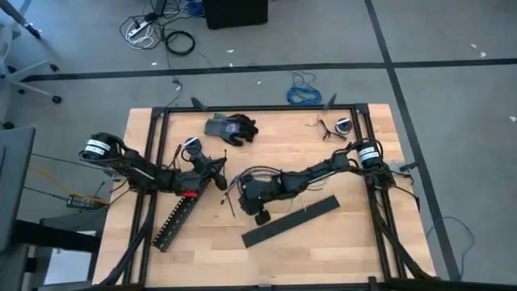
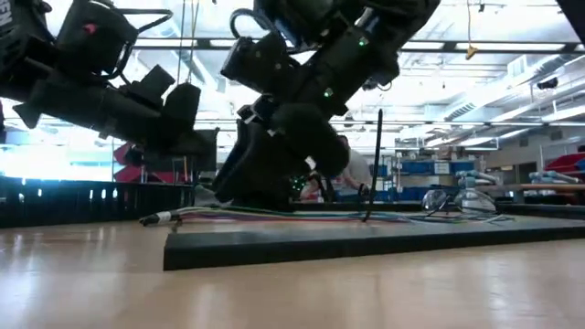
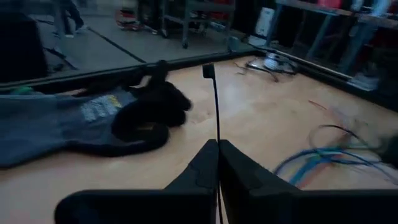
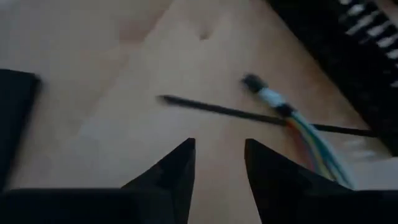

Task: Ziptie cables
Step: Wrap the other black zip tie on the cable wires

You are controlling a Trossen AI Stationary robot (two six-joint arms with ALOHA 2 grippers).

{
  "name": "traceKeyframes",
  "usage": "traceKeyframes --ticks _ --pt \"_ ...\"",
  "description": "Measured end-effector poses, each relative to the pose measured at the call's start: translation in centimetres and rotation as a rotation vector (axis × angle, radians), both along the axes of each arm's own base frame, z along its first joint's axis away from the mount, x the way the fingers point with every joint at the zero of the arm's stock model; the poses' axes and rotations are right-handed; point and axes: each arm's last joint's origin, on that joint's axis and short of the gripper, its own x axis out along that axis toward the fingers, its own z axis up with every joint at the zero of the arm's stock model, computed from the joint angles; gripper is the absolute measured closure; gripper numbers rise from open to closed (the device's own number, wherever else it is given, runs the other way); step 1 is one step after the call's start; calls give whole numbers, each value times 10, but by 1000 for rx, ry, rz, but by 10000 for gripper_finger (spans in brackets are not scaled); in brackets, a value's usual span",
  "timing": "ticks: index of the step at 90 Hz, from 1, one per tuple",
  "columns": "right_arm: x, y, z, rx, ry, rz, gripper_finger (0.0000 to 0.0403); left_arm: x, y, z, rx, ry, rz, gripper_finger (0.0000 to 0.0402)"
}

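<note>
The left hand (image 3: 217, 155) has its two fingers pressed together on a ziptie (image 3: 216, 106), a thin black strip that stands up straight out from between the fingertips with its small square head at the far end; in the high view this hand (image 1: 216, 176) sits near the middle of the table (image 1: 355, 250), a little toward the left edge. The right hand (image 4: 219, 163) has its fingers apart with a clear gap between them and nothing in it, and it hangs low over the table's middle (image 1: 242, 187), close beside the left hand. Just beyond its fingertips a second ziptie (image 4: 214, 109) lies flat on the wood, and across it run the cables (image 4: 305, 134), their blue, green and white strands ending in a small dark tip. From the low view the cables (image 2: 274, 216) stretch along the table under both arms. A long black slotted duct (image 1: 176, 218) lies aslant toward the front left corner, a wide flat black bar (image 1: 292, 220) lies nearer the front edge, and a grey and black glove (image 1: 230, 128) rests near the back edge.
</note>
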Motion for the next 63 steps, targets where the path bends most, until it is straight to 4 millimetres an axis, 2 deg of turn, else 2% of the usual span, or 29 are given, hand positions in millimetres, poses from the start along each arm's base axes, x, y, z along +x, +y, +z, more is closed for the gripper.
traceKeyframes --ticks 16,34,48,63 --pt "-2 0 -2 2 31 -17 270 12 -2 -11 -22 22 17 401" --pt "-1 0 -1 28 13 -44 271 29 -2 -23 7 44 119 401" --pt "-1 -1 0 17 7 -88 274 32 0 -22 15 36 150 401" --pt "-2 -9 -1 -69 6 -242 278 31 0 -12 32 7 177 401"
